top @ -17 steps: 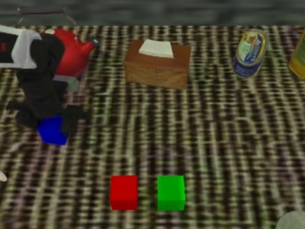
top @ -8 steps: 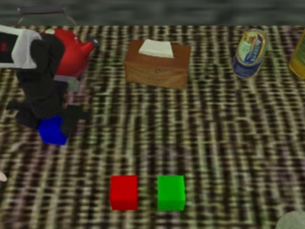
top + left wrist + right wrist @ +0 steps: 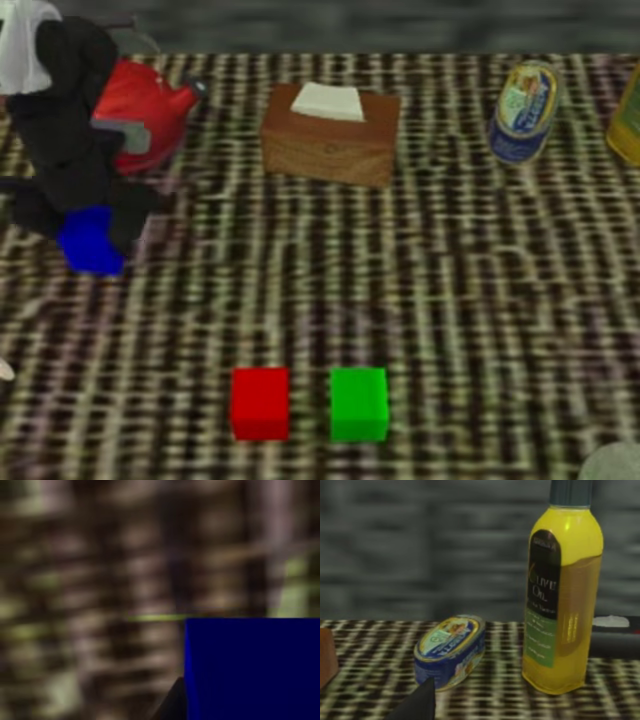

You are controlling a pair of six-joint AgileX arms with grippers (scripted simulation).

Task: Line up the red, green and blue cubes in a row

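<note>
Top view: the left arm's black body hides the left claw [image 3: 88,225] and the upper part of the blue cube [image 3: 90,245], which the claw pinches at the counter's far left. The arm also covers part of the red kettle [image 3: 150,105] behind it. In the left wrist view the blue cube [image 3: 252,667] fills one corner, cut off by the frame, with a dark fingertip [image 3: 172,705] at its edge.

The red cube [image 3: 260,403] and green cube [image 3: 359,403] sit side by side near the front edge, apart, faces square to the counter's edges; being cubes, they show no long axis.

The counter [image 3: 450,300] bears a woven dark-and-pale pattern; a grey wall stands behind. A tissue box [image 3: 330,135], tin [image 3: 522,110] and oil bottle [image 3: 562,590] line the far edge. Of the right claw only one dark tip [image 3: 420,705] shows, so its spread cannot be told.
</note>
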